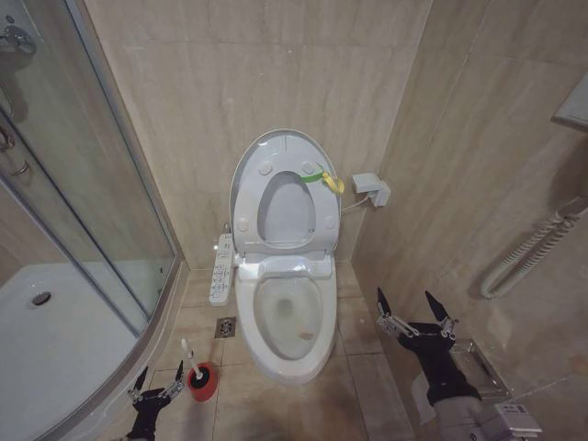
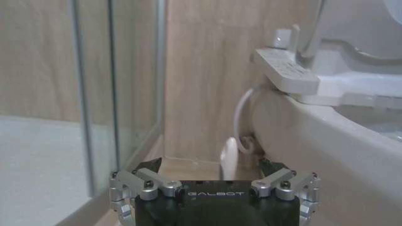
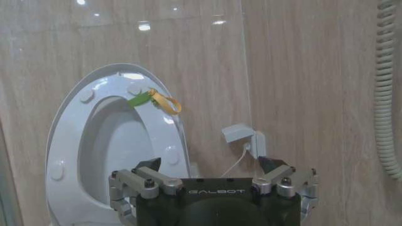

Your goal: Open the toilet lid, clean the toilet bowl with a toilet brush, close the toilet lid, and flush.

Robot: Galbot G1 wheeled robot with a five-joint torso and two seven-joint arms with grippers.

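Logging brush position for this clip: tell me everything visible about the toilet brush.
The toilet brush has a thin white stick handle that leans slightly and stands in a small round red holder on the tiled floor, left of the toilet bowl. Its head is hidden inside the holder. The left pincer sits open just beside it, not touching.

"GALBOT" on the left gripper [image 2: 213, 186] body, "GALBOT" on the right gripper [image 3: 213, 183] body, button panel [image 1: 221, 268] markings probably too small to read
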